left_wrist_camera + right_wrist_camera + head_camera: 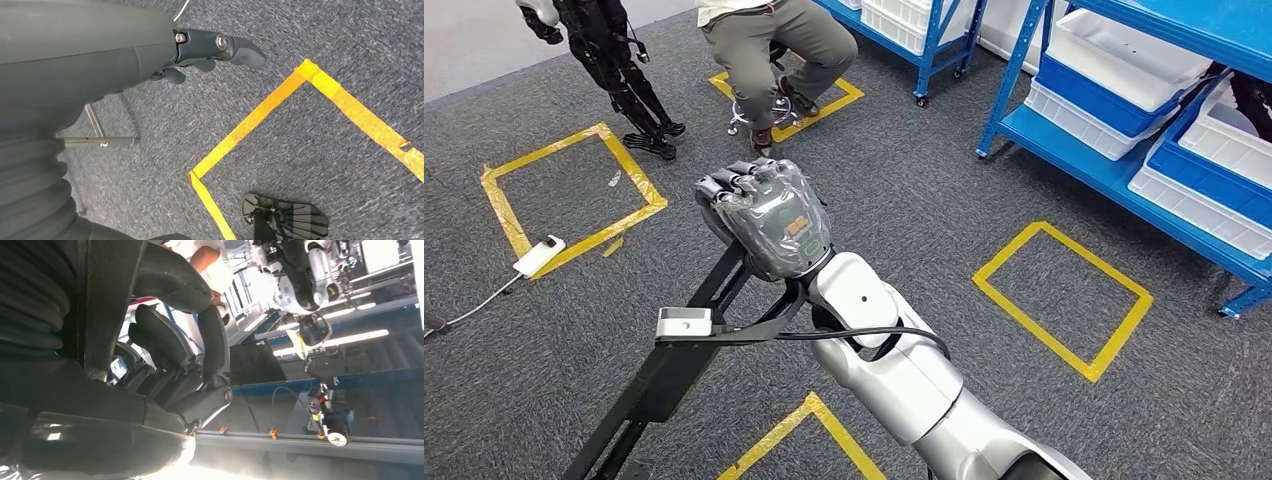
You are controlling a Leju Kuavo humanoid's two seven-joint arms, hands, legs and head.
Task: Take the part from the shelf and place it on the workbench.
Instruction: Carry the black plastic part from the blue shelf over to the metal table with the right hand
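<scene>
My right hand (764,215), wrapped in clear plastic, is raised in front of me in the head view with its fingers curled into a fist. It is at the top end of a long black bar-shaped part (664,380), which slants down to the lower left over the carpet. In the right wrist view the dark fingers (170,345) curl around nothing, beside a black flat piece (107,295). My left hand (210,50) hangs over the grey carpet with its thumb stretched out and nothing in it.
Blue shelves (1114,175) with white and blue bins (1124,60) stand at the right. A person (774,45) sits on a stool ahead. Yellow tape squares (1064,300) mark the carpet. A white device with a cable (539,255) lies on the floor at the left.
</scene>
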